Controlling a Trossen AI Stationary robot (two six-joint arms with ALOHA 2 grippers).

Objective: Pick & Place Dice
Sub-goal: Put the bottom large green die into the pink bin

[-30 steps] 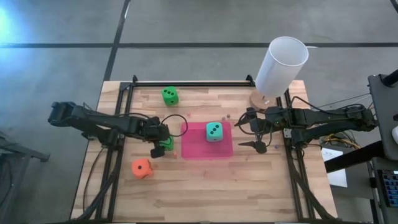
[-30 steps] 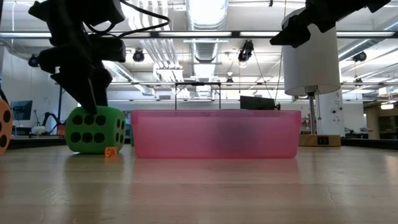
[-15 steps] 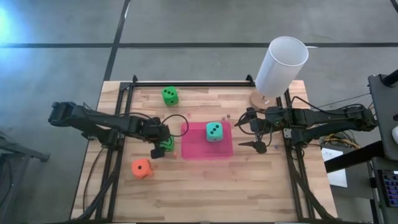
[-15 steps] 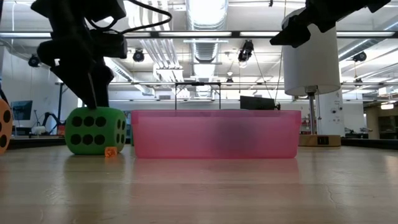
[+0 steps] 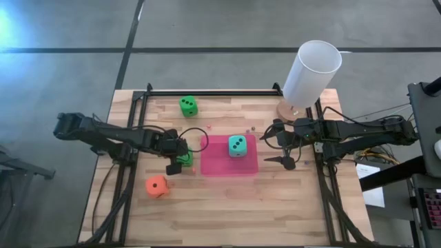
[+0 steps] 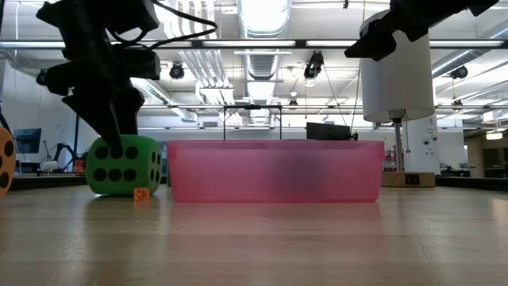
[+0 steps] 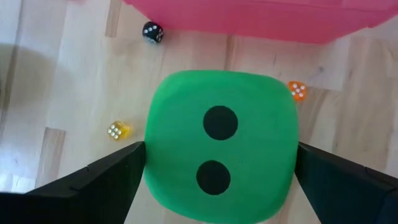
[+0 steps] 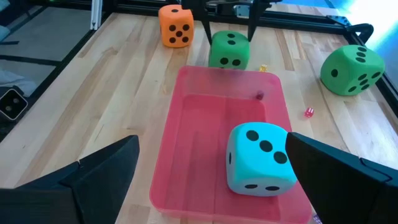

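Dice: four foam cubes with black pips, two green, one teal, one orange.
Left gripper (image 5: 176, 161): fingers spread wide, straddling a green die (image 7: 221, 162); not clamped.
Green die between the fingers: on the wood, two pips up, just beside the pink tray (image 5: 222, 165).
Teal die (image 5: 238, 145): inside the pink tray, ahead of the right gripper, three pips up.
Right gripper (image 5: 281, 146): fingers apart, holding nothing, just off the tray's side away from the left gripper.
Orange die (image 5: 157, 186): on the table, near the left gripper, off to its side.
Second green die (image 5: 188, 105): well apart from both grippers.
White cylinder (image 5: 311, 72): standing behind the right arm.
Writing: none legible.
Small dice: tiny yellow (image 7: 115, 130), orange (image 7: 297, 91) and black (image 7: 152, 32) ones near the straddled die.
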